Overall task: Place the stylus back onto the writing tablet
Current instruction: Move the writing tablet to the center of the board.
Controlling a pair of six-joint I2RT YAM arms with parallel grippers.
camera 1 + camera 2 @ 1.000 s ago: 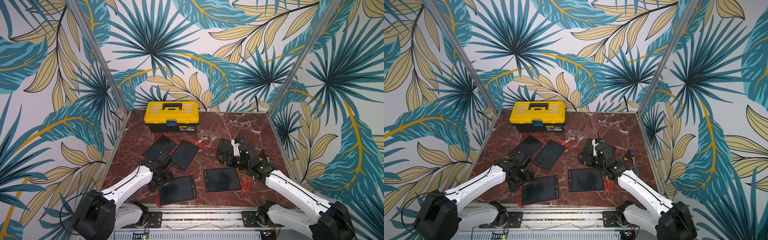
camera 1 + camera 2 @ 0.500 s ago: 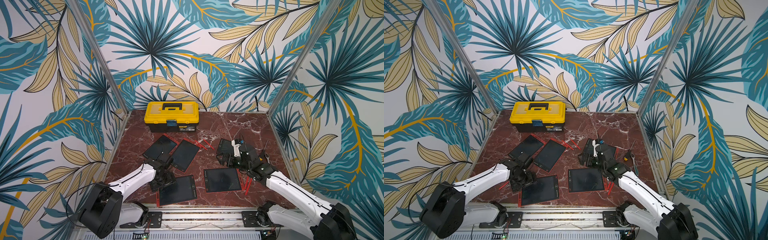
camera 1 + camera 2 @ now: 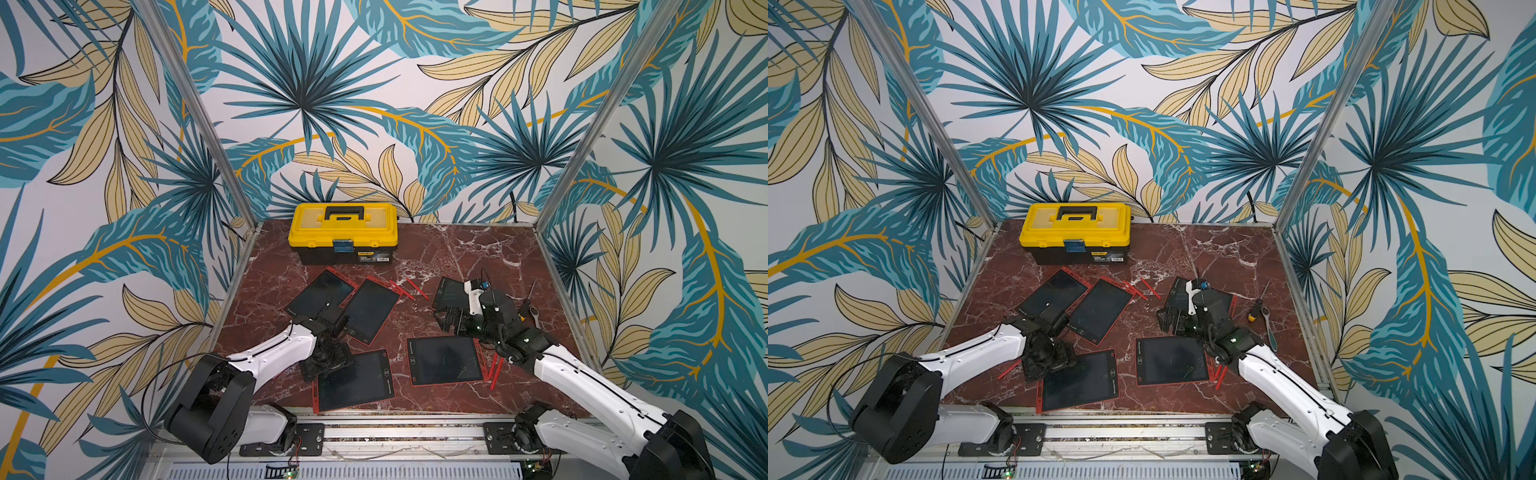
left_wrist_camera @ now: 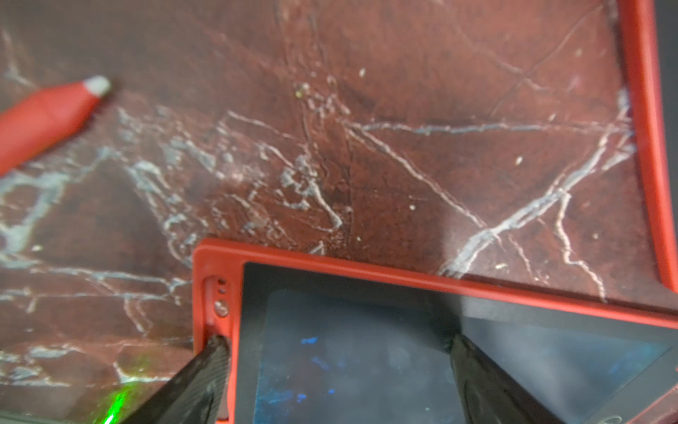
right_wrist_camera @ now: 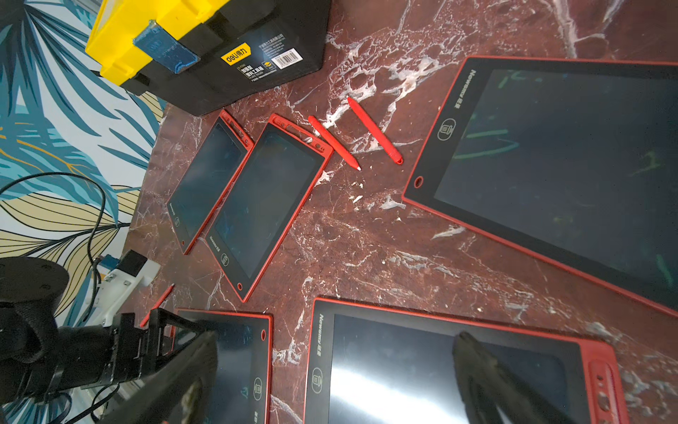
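Fingers (image 4: 205, 370) hang apart on both our arms while the red stylus (image 4: 47, 117) lies on the tabletop (image 4: 367, 110) near the tablet (image 4: 348, 312), light, stiff, probably slippery, so we'd pinch it mid-barrel.

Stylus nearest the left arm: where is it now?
In a top view the stylus lies on the marble table, on the left, just outside the left gripper and the front-left tablet.

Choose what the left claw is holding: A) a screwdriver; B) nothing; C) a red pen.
B: the left claw stands open over the corner of a tablet, gripping nothing, while a red pen lies apart on the table.
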